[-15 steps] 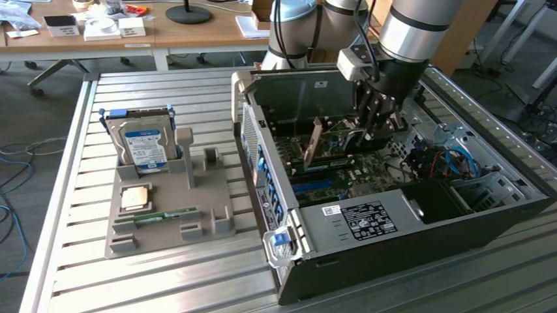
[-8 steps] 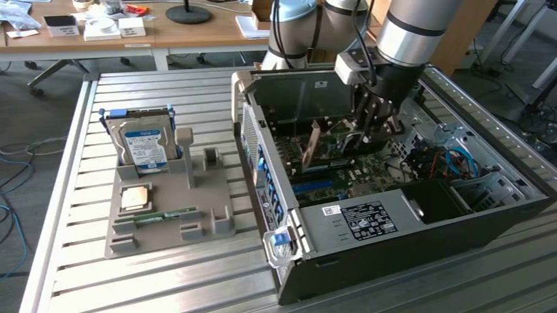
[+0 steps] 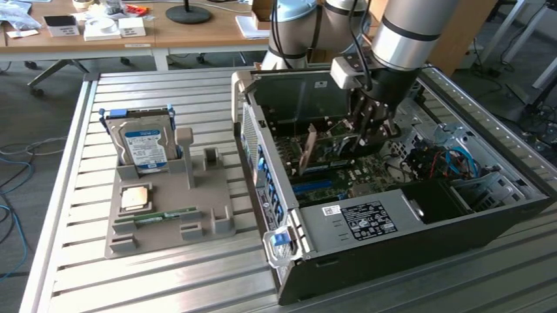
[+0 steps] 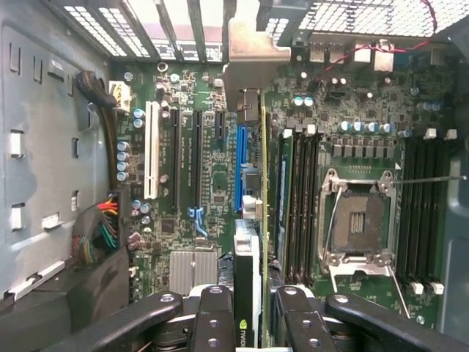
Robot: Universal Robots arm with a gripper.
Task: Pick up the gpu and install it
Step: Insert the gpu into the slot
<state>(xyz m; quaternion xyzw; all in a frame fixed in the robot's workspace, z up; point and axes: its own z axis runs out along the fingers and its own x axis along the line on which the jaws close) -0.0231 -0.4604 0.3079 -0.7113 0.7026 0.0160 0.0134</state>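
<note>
One robot hand (image 3: 372, 130) reaches into the open computer case (image 3: 418, 244) on the slatted surface (image 3: 174, 277), clenched on the gpu (image 4: 249, 271), held on edge over the motherboard (image 4: 183, 220) beside a blue slot (image 4: 240, 169), silvery bracket (image 4: 249, 55) toward the case's vented wall.

Slatted metal tabletop (image 3: 174, 287). Two things sit directly on it: a grey moulded parts holder (image 3: 205, 199) toward the exterior view's left, and an open computer case (image 3: 392, 251) lying on its side toward the exterior view's right, just beside the holder.
</note>
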